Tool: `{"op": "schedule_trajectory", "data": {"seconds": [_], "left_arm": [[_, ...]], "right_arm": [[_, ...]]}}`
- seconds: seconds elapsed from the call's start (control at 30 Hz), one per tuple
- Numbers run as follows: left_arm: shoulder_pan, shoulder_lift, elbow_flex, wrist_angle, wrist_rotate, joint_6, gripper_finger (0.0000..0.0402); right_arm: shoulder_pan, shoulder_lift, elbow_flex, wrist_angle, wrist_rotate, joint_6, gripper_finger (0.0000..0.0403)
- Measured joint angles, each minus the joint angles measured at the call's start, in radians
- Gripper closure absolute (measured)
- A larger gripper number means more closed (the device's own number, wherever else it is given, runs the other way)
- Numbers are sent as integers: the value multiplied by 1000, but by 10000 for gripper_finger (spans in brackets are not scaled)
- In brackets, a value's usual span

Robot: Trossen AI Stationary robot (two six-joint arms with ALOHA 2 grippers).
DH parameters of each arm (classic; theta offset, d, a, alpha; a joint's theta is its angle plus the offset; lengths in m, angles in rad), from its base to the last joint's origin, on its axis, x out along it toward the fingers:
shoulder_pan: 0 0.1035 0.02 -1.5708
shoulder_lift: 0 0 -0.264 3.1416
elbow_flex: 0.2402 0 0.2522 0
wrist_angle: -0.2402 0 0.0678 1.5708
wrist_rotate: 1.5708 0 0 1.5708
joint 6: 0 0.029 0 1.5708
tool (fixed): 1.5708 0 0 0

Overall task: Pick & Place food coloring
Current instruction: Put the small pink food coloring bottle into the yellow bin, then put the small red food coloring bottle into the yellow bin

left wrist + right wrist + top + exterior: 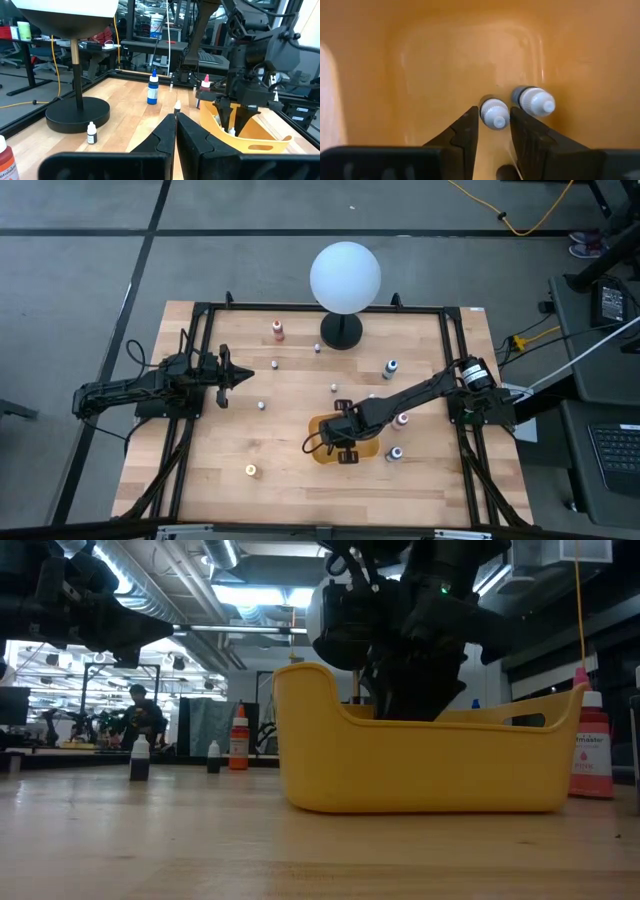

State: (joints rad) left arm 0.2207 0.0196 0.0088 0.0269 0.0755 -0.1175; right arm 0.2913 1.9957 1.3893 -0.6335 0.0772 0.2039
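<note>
Right gripper (492, 131) down inside yellow bin (420, 60), fingers slightly spread around one capped bottle (494, 113); second bottle (534, 101) just beside. Left gripper (176, 131) pressed together, idle.

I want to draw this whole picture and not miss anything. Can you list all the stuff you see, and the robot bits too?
lamp: one, white ball on a black stand, far middle of the table
bin: one, yellow, near side of the table, right of middle
bottles in the bin: two, pale caps, body colours hidden, side by side
bigger bottles: five; orange left of the lamp, one with a yellowish cap at the table's near left, two bluish and one pink right of the bin
tiny bottles: about five, colours too small to tell, scattered mid-table
table: one, pale wood
people: two, one far back in the room, one seated beyond the table's right side
left gripper: shut, over the table's left side
right gripper: down inside the bin
</note>
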Motion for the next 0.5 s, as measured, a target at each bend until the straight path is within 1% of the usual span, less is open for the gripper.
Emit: {"op": "schedule_trajectory", "data": {"seconds": [0.07, 0.3, 0.5], "left_arm": [[0, 0, 0, 0, 0, 0, 392], [0, 0, 0, 0, 0, 0, 389], [0, 0, 0, 0, 0, 0, 391]], "right_arm": [[0, 0, 24, -17, 0, -2, 288], [0, 0, 146, -158, 1, -7, 288], [0, 0, 272, -273, 60, -59, 288]]}}
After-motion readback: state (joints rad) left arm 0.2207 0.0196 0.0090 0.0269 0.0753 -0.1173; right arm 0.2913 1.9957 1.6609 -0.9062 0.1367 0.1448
